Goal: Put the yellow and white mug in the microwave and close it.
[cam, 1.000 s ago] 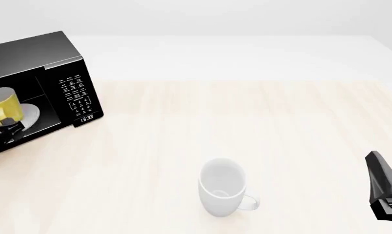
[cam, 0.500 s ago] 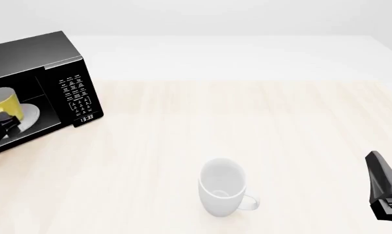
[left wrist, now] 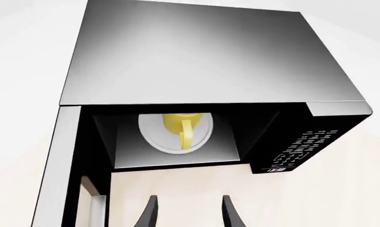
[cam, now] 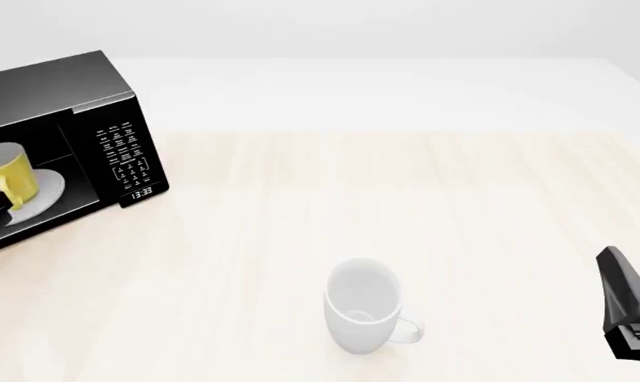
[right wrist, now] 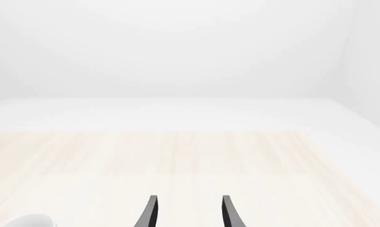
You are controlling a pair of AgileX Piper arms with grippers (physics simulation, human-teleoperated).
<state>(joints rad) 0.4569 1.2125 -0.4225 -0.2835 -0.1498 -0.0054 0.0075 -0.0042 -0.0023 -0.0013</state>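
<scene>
Fingers of the left gripper (left wrist: 188, 213) are spread and empty, outside the microwave (left wrist: 196, 71) mouth. The yellow mug (left wrist: 180, 126) sits on the turntable plate (left wrist: 153, 137) inside, door (left wrist: 57, 170) open. The right gripper (right wrist: 188, 213) is spread over bare table (right wrist: 240, 161).

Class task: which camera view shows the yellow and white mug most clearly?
The left wrist view: the yellow and white mug sits unobstructed on the turntable inside the microwave. The front view shows it at the frame edge; the right wrist view misses it.
</scene>
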